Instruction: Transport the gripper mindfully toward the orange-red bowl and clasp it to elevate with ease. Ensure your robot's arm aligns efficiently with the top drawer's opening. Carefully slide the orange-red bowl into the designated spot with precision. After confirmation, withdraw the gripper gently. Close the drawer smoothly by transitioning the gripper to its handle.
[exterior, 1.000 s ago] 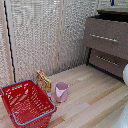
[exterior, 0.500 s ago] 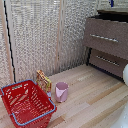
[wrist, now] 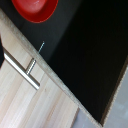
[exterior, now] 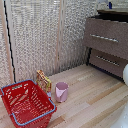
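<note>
In the wrist view the orange-red bowl lies on a dark flat surface, cut off by the picture's edge. Past that surface's pale edge a silver bar handle shows over light wood. In the exterior view the dark brown top drawer carries its long silver handle, at the exterior view's right. The bowl does not show in the exterior view. A white rounded part of the robot's arm pokes in at the right edge. Of the gripper, only a blue fingertip shows, at the top of the exterior view.
A shorter brown drawer front sits below the top drawer. A big red wire basket, a pink cup and a small yellow packet stand on the light wooden floor. Pale blinds line the back.
</note>
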